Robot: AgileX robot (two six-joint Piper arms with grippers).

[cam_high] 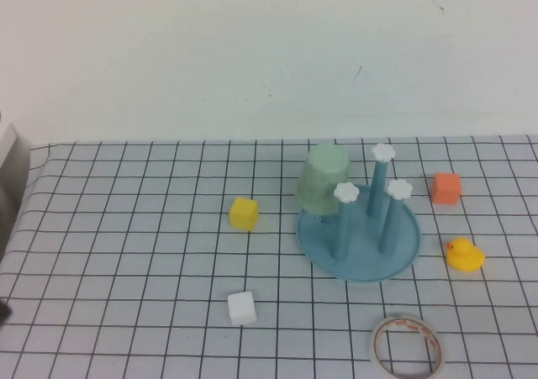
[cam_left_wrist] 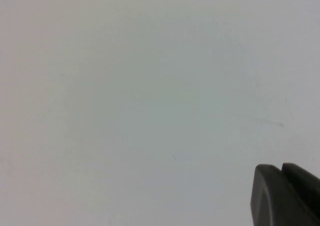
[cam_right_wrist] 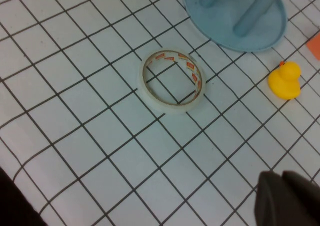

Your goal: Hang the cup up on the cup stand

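Since the cup [cam_high: 322, 180] already sits upside down over the back-left peg of the cup stand [cam_high: 360, 243], I judge the hanging itself to be done, and the step in hand is only to keep both arms clear and confirm it is seated. From the high view the cup looks a little tilted toward the wall, so I would check that lean before calling it finished, and I would not nudge the stand while doing so. The left gripper [cam_left_wrist: 286, 196] is raised and faces a blank pale surface, its two dark fingers pressed together on nothing. The right gripper [cam_right_wrist: 287, 198] hovers above the near-right part of the table, over the gridded cloth beside the tape roll [cam_right_wrist: 172, 78], and its jaws are likewise closed and empty. Neither gripper appears in the high view, so both are well apart from the cup. Counting what lies on the table: one cup, one stand with three white-capped pegs showing and a fourth presumably under the cup, one yellow cube [cam_high: 244, 213], one white cube [cam_high: 241, 308], one orange cube [cam_high: 445, 188], one rubber duck [cam_high: 464, 254], and one tape roll.
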